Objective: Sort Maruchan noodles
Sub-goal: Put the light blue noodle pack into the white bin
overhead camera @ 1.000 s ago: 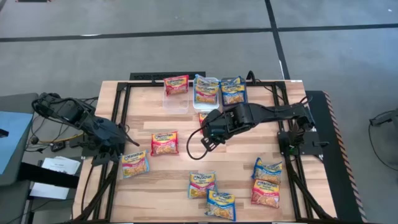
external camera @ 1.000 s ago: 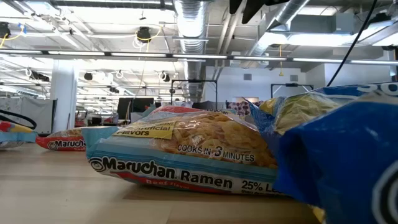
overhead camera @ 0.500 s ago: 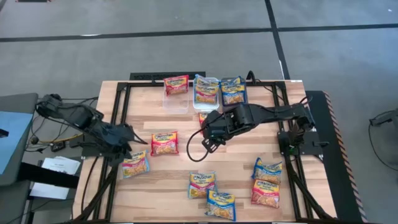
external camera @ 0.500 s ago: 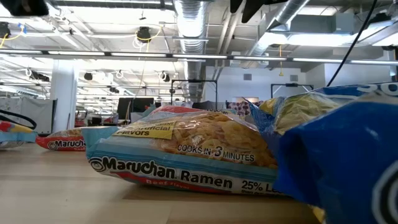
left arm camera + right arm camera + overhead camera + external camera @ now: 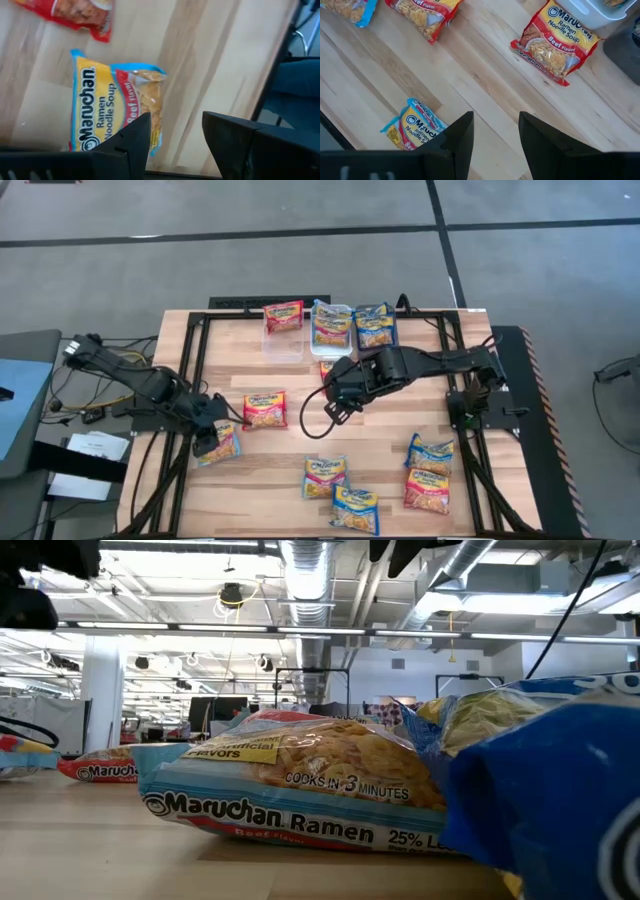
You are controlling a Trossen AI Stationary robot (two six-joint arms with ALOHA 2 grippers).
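Note:
Several Maruchan packets lie flat on the wooden table (image 5: 300,385). My left gripper (image 5: 206,442) is open and hovers over the left edge of a blue-banded beef packet (image 5: 220,443), (image 5: 112,107), with its fingers (image 5: 127,145) above that packet's near-left part, not touching it. A red-banded packet (image 5: 265,410), (image 5: 75,15) lies just beyond. My right gripper (image 5: 335,405), (image 5: 495,137) is open and hangs above the table's middle, over bare wood. Another packet (image 5: 326,368) is partly hidden under the right arm.
At the far edge, a red packet (image 5: 283,315) lies on a clear bin, and a white bin (image 5: 331,325) and a dark-grey bin (image 5: 374,325) each hold packets. Further packets lie near the front: (image 5: 324,476), (image 5: 355,508), (image 5: 430,452), (image 5: 427,490). Two packets take up much of the low view.
My left arm has swung from the table's left edge toward the right, then toward the near edge, ending over the blue-banded packet. The packets have not moved.

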